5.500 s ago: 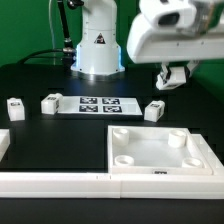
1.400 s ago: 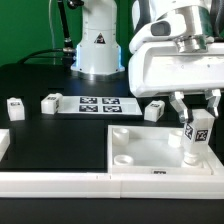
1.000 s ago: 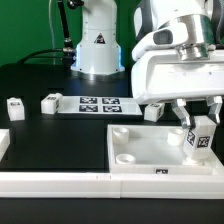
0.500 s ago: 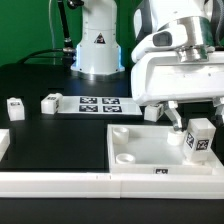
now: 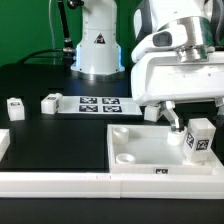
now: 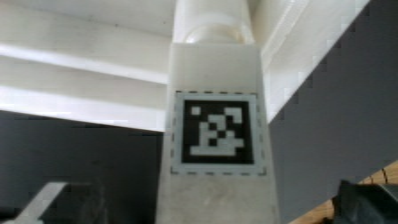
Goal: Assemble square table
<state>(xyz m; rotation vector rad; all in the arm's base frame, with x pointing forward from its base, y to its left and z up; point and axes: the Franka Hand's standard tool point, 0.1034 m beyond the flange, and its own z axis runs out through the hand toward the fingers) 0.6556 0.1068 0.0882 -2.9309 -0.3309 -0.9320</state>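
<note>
Progress: early. First leg (image 5: 198, 140) stands upright on tabletop (image 5: 140, 150), at near corner toward exterior view's right, probably in its socket; seating not visible. Other three sockets look empty.

Left to do: second leg (image 5: 14, 108), third leg (image 5: 50, 101) and fourth leg (image 5: 153, 110) lie loose on worktop (image 5: 60, 140), around marker board (image 5: 98, 104).

Tool (image 5: 198, 124) spread, straddling first leg without touching.

Exterior view shows only one finger (image 5: 172, 117) fully. Wrist view shows both tips clear of leg and its tag close up, but no spare legs.
</note>
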